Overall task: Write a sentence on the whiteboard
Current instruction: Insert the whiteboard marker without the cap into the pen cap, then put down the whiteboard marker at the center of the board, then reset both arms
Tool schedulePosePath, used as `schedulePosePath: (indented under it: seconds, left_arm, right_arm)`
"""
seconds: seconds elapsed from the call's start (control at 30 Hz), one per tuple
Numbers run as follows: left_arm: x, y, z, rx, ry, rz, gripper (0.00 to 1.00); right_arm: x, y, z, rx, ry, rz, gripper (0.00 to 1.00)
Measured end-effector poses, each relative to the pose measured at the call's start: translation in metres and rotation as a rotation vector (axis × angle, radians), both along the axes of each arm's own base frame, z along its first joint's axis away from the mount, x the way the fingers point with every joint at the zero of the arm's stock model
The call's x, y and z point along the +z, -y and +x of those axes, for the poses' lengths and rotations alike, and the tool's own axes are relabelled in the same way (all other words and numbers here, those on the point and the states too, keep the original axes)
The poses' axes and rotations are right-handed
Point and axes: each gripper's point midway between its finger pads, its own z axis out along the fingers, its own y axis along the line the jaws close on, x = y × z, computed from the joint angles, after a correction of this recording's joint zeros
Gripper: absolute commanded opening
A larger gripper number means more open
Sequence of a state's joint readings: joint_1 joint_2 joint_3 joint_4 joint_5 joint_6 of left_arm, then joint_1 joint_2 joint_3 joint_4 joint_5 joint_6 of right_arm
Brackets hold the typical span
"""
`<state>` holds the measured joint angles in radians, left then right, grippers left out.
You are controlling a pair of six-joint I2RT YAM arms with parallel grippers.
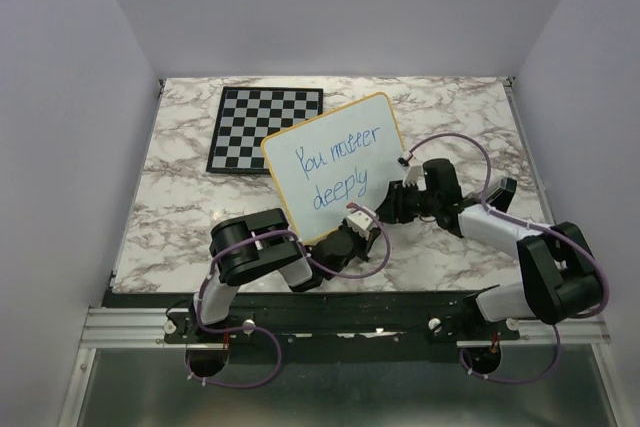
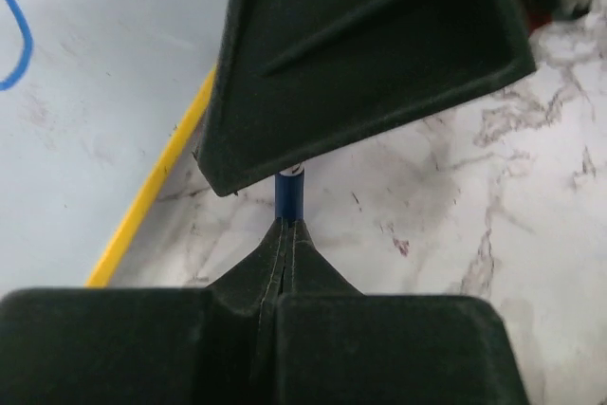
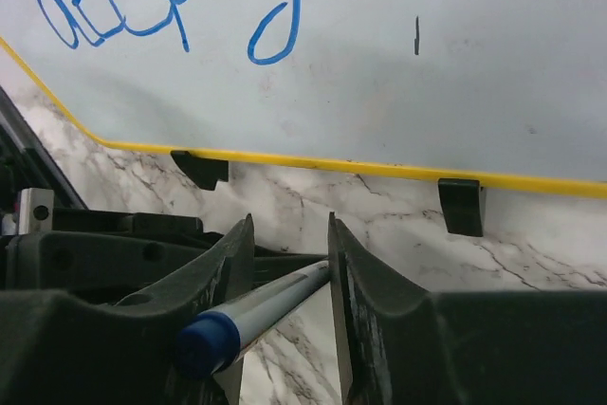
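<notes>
Two-line sentence (image 1: 335,167) written. My right gripper (image 3: 289,227) opens around the askew marker (image 3: 270,305), left gripper (image 2: 289,230) pressed together; a slip would streak it.

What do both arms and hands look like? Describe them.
Left arm and right arm: chunky black joints, white link covers, looping purple cables. Left hand and right hand: matte black, wedge-shaped ribbed fingers, no visible markings.

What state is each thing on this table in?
White yellow-framed whiteboard: lying face up, written on.
Blue handwritten sentence: two lines, legible.
Blue-capped white marker: capped.
Left gripper: shut on marker's blue end.
Right gripper: marker between fingers, grip unclear.
Black-and-white checkered chessboard: flat, no pieces.
</notes>
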<state>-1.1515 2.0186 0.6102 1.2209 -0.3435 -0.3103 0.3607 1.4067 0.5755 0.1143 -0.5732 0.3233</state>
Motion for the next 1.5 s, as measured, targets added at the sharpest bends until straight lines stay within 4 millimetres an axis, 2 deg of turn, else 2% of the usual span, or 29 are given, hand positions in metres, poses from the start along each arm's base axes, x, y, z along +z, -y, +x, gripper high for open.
schedulePosePath:
  seconds: [0.03,0.17,0.33,0.5,0.73,0.87,0.9,0.93,1.07,1.1,1.17,1.2,1.27,1.37,1.43,1.5]
  left_arm:
    - [0.0,0.0,-0.005,-0.021,-0.003,0.006,0.0]
    - [-0.008,-0.003,-0.019,-0.081,-0.029,0.043,0.0]
    - [-0.011,-0.003,-0.033,-0.128,-0.059,0.05,0.0]
    - [-0.011,0.0,-0.04,-0.154,-0.075,0.054,0.0]
    - [-0.009,0.003,-0.05,-0.183,-0.089,0.076,0.0]
    - [-0.002,0.003,-0.056,-0.196,-0.093,0.086,0.14]
    - [0.003,0.003,-0.058,-0.196,-0.093,0.086,0.25]
    - [0.009,0.003,-0.058,-0.195,-0.089,0.079,0.29]
    - [0.047,-0.001,-0.058,-0.178,-0.069,0.038,0.51]
    - [0.06,-0.003,-0.059,-0.176,-0.064,0.025,0.66]
    - [0.086,-0.01,-0.058,-0.157,-0.05,0.013,0.83]
    - [0.097,-0.013,-0.056,-0.144,-0.047,0.014,0.99]
    - [0.132,-0.022,-0.052,-0.106,-0.028,0.01,0.99]
    - [0.2,-0.042,-0.042,-0.032,0.005,-0.045,0.99]
    - [0.249,-0.066,-0.036,0.022,0.034,-0.108,0.99]
    - [0.299,-0.108,-0.025,0.1,0.061,-0.185,0.99]
  right_arm:
    - [0.001,0.0,-0.005,0.009,-0.002,-0.001,0.48]
    - [0.004,0.002,-0.017,0.031,-0.029,-0.005,0.68]
    - [0.01,0.01,-0.022,0.026,-0.029,-0.019,0.73]
    - [0.026,0.027,-0.011,-0.024,0.036,-0.03,0.74]
    - [0.066,0.062,0.017,-0.125,0.201,-0.058,0.77]
    - [0.084,0.076,0.025,-0.129,0.289,-0.114,0.81]
    - [0.09,0.078,0.026,-0.116,0.318,-0.129,0.81]
    - [0.096,0.079,0.027,-0.099,0.35,-0.145,0.82]
    - [0.125,0.081,0.022,-0.014,0.47,-0.197,0.84]
    - [0.135,0.082,0.02,0.005,0.499,-0.209,0.84]
    - [0.158,0.084,0.018,0.026,0.562,-0.23,0.9]
    - [0.172,0.085,0.017,0.028,0.596,-0.24,0.91]
    - [0.207,0.09,0.019,0.007,0.664,-0.262,0.93]
    - [0.266,0.099,0.019,-0.049,0.766,-0.285,0.95]
    - [0.304,0.105,0.016,-0.1,0.828,-0.29,0.96]
    - [0.339,0.111,0.011,-0.162,0.878,-0.281,0.97]
